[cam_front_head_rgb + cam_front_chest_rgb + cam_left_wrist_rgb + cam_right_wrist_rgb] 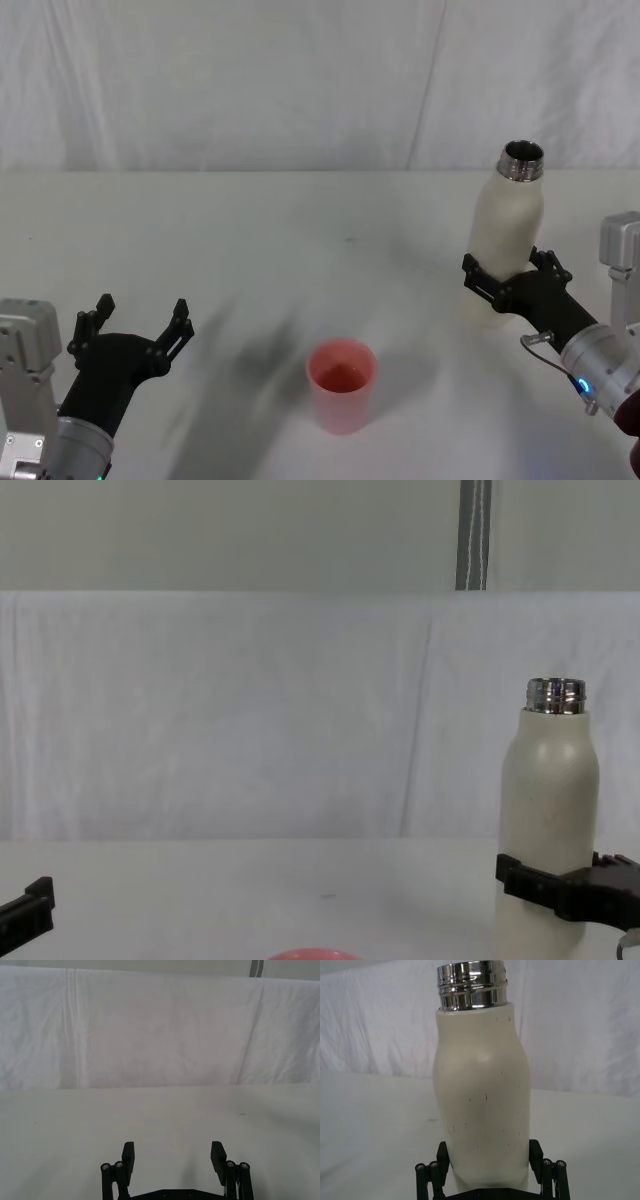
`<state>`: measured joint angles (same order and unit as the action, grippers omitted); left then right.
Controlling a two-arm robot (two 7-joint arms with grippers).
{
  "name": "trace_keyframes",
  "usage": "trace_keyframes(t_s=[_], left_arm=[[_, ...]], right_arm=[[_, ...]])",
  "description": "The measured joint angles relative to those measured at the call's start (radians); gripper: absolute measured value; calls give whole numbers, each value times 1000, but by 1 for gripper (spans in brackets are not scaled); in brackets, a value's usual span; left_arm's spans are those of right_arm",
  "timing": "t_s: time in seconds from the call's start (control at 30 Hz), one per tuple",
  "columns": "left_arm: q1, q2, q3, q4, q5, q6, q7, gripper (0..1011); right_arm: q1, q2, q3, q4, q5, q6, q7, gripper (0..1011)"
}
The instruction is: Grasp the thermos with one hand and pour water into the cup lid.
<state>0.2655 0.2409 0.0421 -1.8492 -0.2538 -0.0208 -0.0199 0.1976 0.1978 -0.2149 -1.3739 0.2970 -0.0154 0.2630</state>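
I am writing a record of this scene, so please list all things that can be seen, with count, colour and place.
thermos: one, cream-white with a shiny steel neck, no cap on, upright at the right side of the table, between the fingers of the right claw.
cup lid: one, pink, open side up, near the middle front of the table, apart from the thermos.
table: one, white surface under everything.
cloth backdrop: one, white, hanging behind the table.
right claw: one, black, around the lower body of the thermos, at the right.
left claw: one, black, fingers open, holding nothing, low at the left front, away from both objects.
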Motion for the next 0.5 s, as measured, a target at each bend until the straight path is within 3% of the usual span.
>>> trace_keyframes(t_s=[0.5], left_arm=[[0, 0, 0, 0, 0, 0, 0, 1001]], right_arm=[[-10, 7, 1, -1, 3, 2, 0, 1003]])
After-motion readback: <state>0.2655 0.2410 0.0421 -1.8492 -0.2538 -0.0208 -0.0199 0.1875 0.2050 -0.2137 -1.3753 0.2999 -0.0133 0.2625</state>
